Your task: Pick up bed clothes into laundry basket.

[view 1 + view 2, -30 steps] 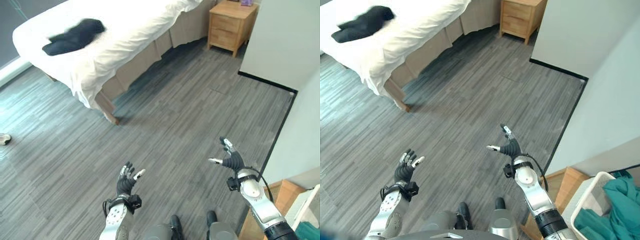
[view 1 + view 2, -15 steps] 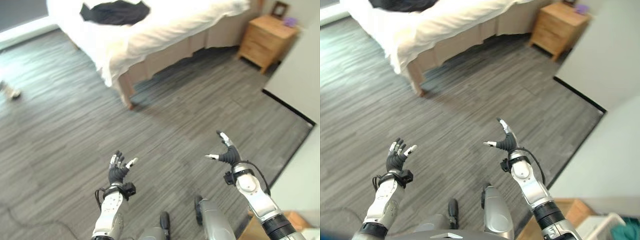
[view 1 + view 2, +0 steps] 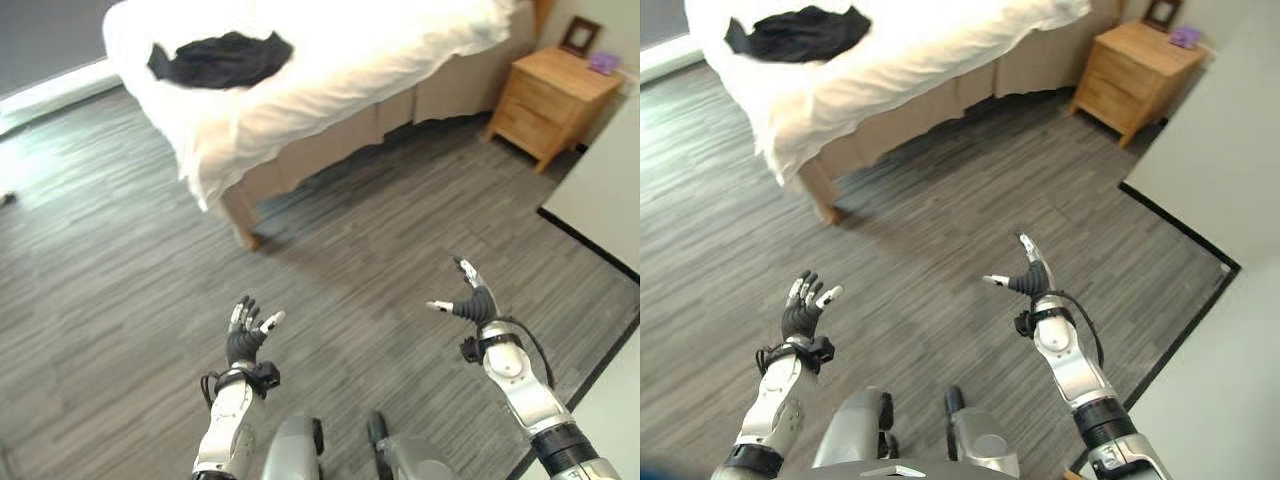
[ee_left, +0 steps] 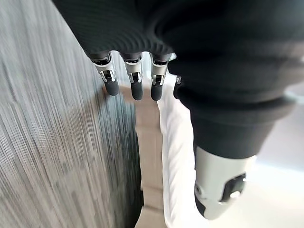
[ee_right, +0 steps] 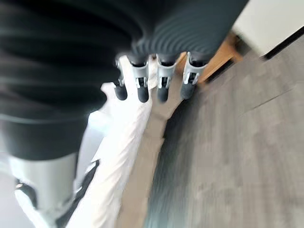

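A: Approaching, by my judgement; nothing picked up yet. The dark garment (image 3: 220, 60) lies on the white bed (image 3: 340, 50) near its foot end, well apart from both my hands.

B: Hand states, left to right?

A: My left hand (image 3: 243, 340) is raised over the grey floor (image 3: 120, 290), fingers straight and spread, holding nothing. My right hand (image 3: 473, 301) is likewise up, fingers and thumb apart, empty.

B: Anything else in the field?

A: A wooden nightstand (image 3: 548, 100) beyond the bed, with a small frame (image 3: 580, 35) on it. I cannot place the laundry basket from here.

B: Next move?

A: Probably closing the gap to the bed's near side, then reaching over the sheet and curling fingers into the garment.
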### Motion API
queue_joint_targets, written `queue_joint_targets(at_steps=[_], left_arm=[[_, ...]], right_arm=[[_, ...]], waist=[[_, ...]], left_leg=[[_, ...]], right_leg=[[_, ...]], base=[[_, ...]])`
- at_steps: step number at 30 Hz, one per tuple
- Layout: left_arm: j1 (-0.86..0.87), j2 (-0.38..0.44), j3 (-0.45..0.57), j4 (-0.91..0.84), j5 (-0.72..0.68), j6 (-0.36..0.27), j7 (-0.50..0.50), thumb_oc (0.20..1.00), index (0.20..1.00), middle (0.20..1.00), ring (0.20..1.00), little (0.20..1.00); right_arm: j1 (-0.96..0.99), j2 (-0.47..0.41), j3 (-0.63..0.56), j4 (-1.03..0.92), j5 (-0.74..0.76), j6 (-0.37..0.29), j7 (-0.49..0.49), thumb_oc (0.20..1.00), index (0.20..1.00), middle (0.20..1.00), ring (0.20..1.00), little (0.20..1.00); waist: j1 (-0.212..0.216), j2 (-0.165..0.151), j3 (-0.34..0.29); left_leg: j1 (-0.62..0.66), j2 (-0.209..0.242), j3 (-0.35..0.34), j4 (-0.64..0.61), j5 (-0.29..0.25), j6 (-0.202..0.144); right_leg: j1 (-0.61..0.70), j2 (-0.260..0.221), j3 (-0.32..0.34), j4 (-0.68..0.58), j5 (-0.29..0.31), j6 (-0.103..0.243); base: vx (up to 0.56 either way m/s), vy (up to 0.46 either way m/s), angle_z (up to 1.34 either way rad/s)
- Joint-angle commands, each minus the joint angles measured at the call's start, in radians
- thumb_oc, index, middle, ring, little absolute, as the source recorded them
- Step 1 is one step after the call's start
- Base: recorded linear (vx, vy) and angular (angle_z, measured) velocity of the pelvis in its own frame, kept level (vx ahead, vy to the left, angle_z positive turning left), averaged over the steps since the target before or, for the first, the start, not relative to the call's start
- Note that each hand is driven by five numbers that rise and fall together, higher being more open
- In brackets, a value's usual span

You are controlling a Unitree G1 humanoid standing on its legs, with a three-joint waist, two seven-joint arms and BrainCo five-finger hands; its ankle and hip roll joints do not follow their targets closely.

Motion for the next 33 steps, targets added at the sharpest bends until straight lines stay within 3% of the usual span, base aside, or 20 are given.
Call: queue_joint_targets(at_steps=[1, 2, 3, 7, 9, 11, 12, 13, 14, 15, 16, 17, 18, 19, 20, 22, 25, 29, 31, 33], left_arm=[[0.049, 0.024, 0.026, -0.149, 0.085, -0.059, -0.028, 1.000, 1.000, 1.000, 1.000, 1.000], [0.054, 0.024, 0.024, -0.152, 0.086, -0.057, -0.027, 1.000, 1.000, 1.000, 1.000, 1.000], [0.132, 0.007, 0.072, -0.161, 0.055, -0.036, -0.096, 1.000, 1.000, 1.000, 1.000, 1.000], [0.186, 0.018, 0.097, -0.124, 0.079, -0.014, -0.118, 1.000, 1.000, 1.000, 1.000, 1.000], [0.190, 0.040, 0.091, -0.129, 0.111, -0.011, -0.123, 1.000, 1.000, 1.000, 1.000, 1.000], [0.169, 0.057, 0.083, -0.130, 0.136, -0.006, -0.124, 1.000, 1.000, 1.000, 1.000, 1.000], [0.168, 0.057, 0.084, -0.129, 0.136, -0.006, -0.124, 1.000, 1.000, 1.000, 1.000, 1.000], [0.137, 0.095, 0.067, -0.141, 0.159, -0.005, -0.103, 1.000, 1.000, 1.000, 1.000, 1.000], [0.139, 0.108, 0.064, -0.144, 0.165, -0.007, -0.102, 1.000, 1.000, 1.000, 1.000, 1.000], [0.138, 0.108, 0.065, -0.144, 0.165, -0.007, -0.102, 1.000, 1.000, 1.000, 1.000, 1.000], [0.117, 0.154, 0.043, -0.154, 0.206, -0.021, -0.087, 1.000, 1.000, 1.000, 1.000, 1.000], [0.115, 0.154, 0.043, -0.153, 0.206, -0.021, -0.087, 1.000, 1.000, 1.000, 1.000, 1.000], [0.110, 0.160, 0.039, -0.161, 0.210, -0.019, -0.092, 1.000, 1.000, 1.000, 1.000, 1.000], [0.110, 0.160, 0.039, -0.162, 0.211, -0.019, -0.092, 1.000, 1.000, 1.000, 1.000, 1.000], [0.115, 0.159, 0.038, -0.165, 0.216, -0.020, -0.093, 1.000, 1.000, 1.000, 1.000, 1.000], [0.121, 0.162, 0.029, -0.169, 0.228, -0.030, -0.089, 1.000, 1.000, 1.000, 1.000, 1.000], [0.115, 0.145, -0.007, -0.151, 0.229, -0.036, -0.107, 1.000, 1.000, 1.000, 1.000, 1.000], [0.113, 0.134, -0.044, -0.121, 0.240, -0.047, -0.124, 1.000, 1.000, 1.000, 1.000, 1.000], [0.088, 0.128, -0.056, -0.127, 0.245, -0.056, -0.118, 1.000, 1.000, 1.000, 1.000, 1.000], [0.068, 0.120, -0.048, -0.120, 0.230, -0.068, -0.106, 1.000, 1.000, 1.000, 1.000, 1.000]], right_arm=[[0.001, -0.022, -0.007, -0.085, -0.043, -0.056, -0.018, 1.000, 1.000, 1.000, 1.000, 1.000], [0.006, -0.022, -0.006, -0.085, -0.043, -0.056, -0.018, 1.000, 1.000, 1.000, 1.000, 1.000], [0.016, -0.041, -0.024, -0.084, -0.079, -0.083, 0.001, 1.000, 1.000, 1.000, 1.000, 1.000], [0.003, -0.054, -0.030, -0.063, -0.078, -0.077, 0.035, 1.000, 1.000, 1.000, 1.000, 1.000], [0.008, -0.046, -0.029, -0.077, -0.104, -0.085, 0.041, 1.000, 1.000, 1.000, 1.000, 1.000], [0.010, -0.036, -0.020, -0.079, -0.115, -0.096, 0.040, 1.000, 1.000, 1.000, 1.000, 1.000], [0.009, -0.035, -0.020, -0.078, -0.116, -0.096, 0.040, 1.000, 1.000, 1.000, 1.000, 1.000], [-0.011, -0.026, -0.005, -0.082, -0.101, -0.107, 0.035, 1.000, 1.000, 1.000, 1.000, 1.000], [-0.023, -0.020, -0.001, -0.083, -0.100, -0.104, 0.030, 1.000, 1.000, 1.000, 1.000, 1.000], [-0.025, -0.020, 0.000, -0.083, -0.100, -0.104, 0.029, 1.000, 1.000, 1.000, 1.000, 1.000], [-0.068, -0.007, 0.017, -0.059, -0.108, -0.115, 0.002, 1.000, 1.000, 1.000, 1.000, 1.000], [-0.069, -0.007, 0.017, -0.057, -0.108, -0.116, 0.001, 1.000, 1.000, 1.000, 1.000, 1.000], [-0.061, -0.001, 0.015, -0.062, -0.112, -0.123, 0.004, 1.000, 1.000, 1.000, 1.000, 1.000], [-0.060, -0.001, 0.015, -0.063, -0.112, -0.124, 0.004, 1.000, 1.000, 1.000, 1.000, 1.000], [-0.054, 0.004, 0.016, -0.064, -0.107, -0.130, 0.005, 1.000, 1.000, 1.000, 1.000, 1.000], [-0.053, 0.011, 0.023, -0.053, -0.079, -0.139, 0.002, 1.000, 1.000, 1.000, 1.000, 1.000], [-0.046, -0.004, 0.017, -0.042, -0.044, -0.141, 0.009, 1.000, 1.000, 1.000, 1.000, 1.000], [-0.050, -0.028, 0.026, -0.019, -0.015, -0.144, 0.019, 1.000, 1.000, 1.000, 1.000, 1.000], [-0.072, -0.028, 0.032, -0.017, -0.002, -0.155, 0.010, 1.000, 1.000, 1.000, 1.000, 1.000], [-0.083, -0.039, 0.033, -0.021, 0.001, -0.154, 0.010, 1.000, 1.000, 1.000, 1.000, 1.000]], waist=[[0.046, -0.003, 0.005], [0.044, -0.008, 0.005], [0.074, 0.023, 0.005], [0.093, 0.031, -0.011], [0.096, 0.032, -0.034], [0.087, 0.013, -0.046], [0.093, 0.015, -0.048], [0.069, 0.010, -0.003], [0.057, 0.021, 0.008], [0.060, 0.018, 0.007], [0.034, 0.050, 0.041], [0.033, 0.047, 0.040], [0.022, 0.051, 0.044], [0.017, 0.047, 0.044], [0.014, 0.046, 0.045], [-0.002, 0.023, 0.044], [-0.019, -0.018, 0.019], [-0.023, -0.038, 0.001], [-0.016, -0.052, 0.004], [-0.009, -0.058, 0.018]], left_leg=[[0.115, 0.016, 0.023, -0.325, -0.054, 0.032], [0.127, 0.008, 0.022, -0.329, -0.064, 0.031], [0.144, 0.057, 0.051, -0.581, 0.077, 0.002], [0.141, 0.141, 0.128, -0.741, 0.136, -0.011], [0.157, 0.136, 0.116, -0.749, 0.177, -0.001], [0.208, 0.093, 0.123, -0.749, 0.158, 0.024], [0.204, 0.098, 0.128, -0.749, 0.160, 0.025], [0.269, 0.105, 0.125, -0.749, 0.133, 0.048], [0.302, 0.126, 0.122, -0.749, 0.115, 0.052], [0.298, 0.125, 0.126, -0.749, 0.116, 0.052], [0.354, 0.158, 0.122, -0.749, 0.087, 0.073], [0.351, 0.156, 0.120, -0.749, 0.087, 0.073], [0.380, 0.128, 0.081, -0.749, 0.067, 0.080], [0.380, 0.123, 0.077, -0.749, 0.064, 0.081], [0.395, 0.109, 0.065, -0.749, 0.057, 0.082], [0.415, 0.075, 0.043, -0.749, 0.036, 0.077], [0.429, 0.025, -0.010, -0.749, 0.009, 0.059], [0.472, -0.018, -0.081, -0.714, -0.043, 0.057], [0.442, -0.039, -0.084, -0.585, -0.083, 0.047], [0.367, -0.050, -0.100, -0.414, -0.070, 0.014]], right_leg=[[0.097, -0.100, -0.064, -0.089, -0.056, 0.074], [0.111, -0.107, -0.068, -0.094, -0.064, 0.077], [0.161, -0.093, -0.099, -0.098, -0.109, 0.091], [0.255, -0.118, -0.145, -0.090, -0.168, 0.126], [0.255, -0.144, -0.146, -0.020, -0.171, 0.145], [0.207, -0.179, -0.151, 0.152, -0.095, 0.191], [0.198, -0.176, -0.143, 0.156, -0.094, 0.191], [0.031, -0.144, -0.107, 0.491, 0.050, 0.230], [-0.022, -0.118, -0.111, 0.604, 0.068, 0.240], [-0.038, -0.120, -0.105, 0.626, 0.060, 0.239], [-0.174, -0.103, -0.160, 0.881, 0.065, 0.217], [-0.181, -0.107, -0.161, 0.891, 0.060, 0.215], [-0.262, -0.021, -0.167, 0.910, 0.013, 0.199], [-0.261, -0.027, -0.169, 0.914, 0.006, 0.200], [-0.288, -0.012, -0.171, 0.880, 0.002, 0.196], [-0.263, -0.041, -0.179, 0.699, -0.031, 0.172], [-0.187, -0.020, -0.105, 0.257, -0.063, 0.127], [-0.098, -0.038, -0.064, 0.041, -0.005, 0.115], [-0.062, -0.065, -0.071, 0.011, 0.002, 0.109], [-0.032, -0.081, -0.076, -0.026, 0.008, 0.097]], base=[[0.30, 0.101, -0.27], [0.47, 0.142, -0.15], [0.51, 0.159, -0.09], [0.46, 0.177, 0.15], [0.59, 0.302, 0.02], [0.46, 0.276, -0.05], [0.31, 0.208, -0.11], [0.27, 0.165, -0.39], [0.26, 0.155, -0.08], [0.36, 0.146, 0.18], [0.24, 0.082, 0.46], [0.46, 0.124, 0.18], [0.20, 0.024, 0.01], [0.31, 0.037, 0.12], [0.22, -0.014, 0.62], [0.32, -0.055, 0.96], [0.28, -0.144, 1.07], [0.29, -0.150, 1.04], [0.21, -0.163, 0.17], [0.08, -0.122, 0.10]])
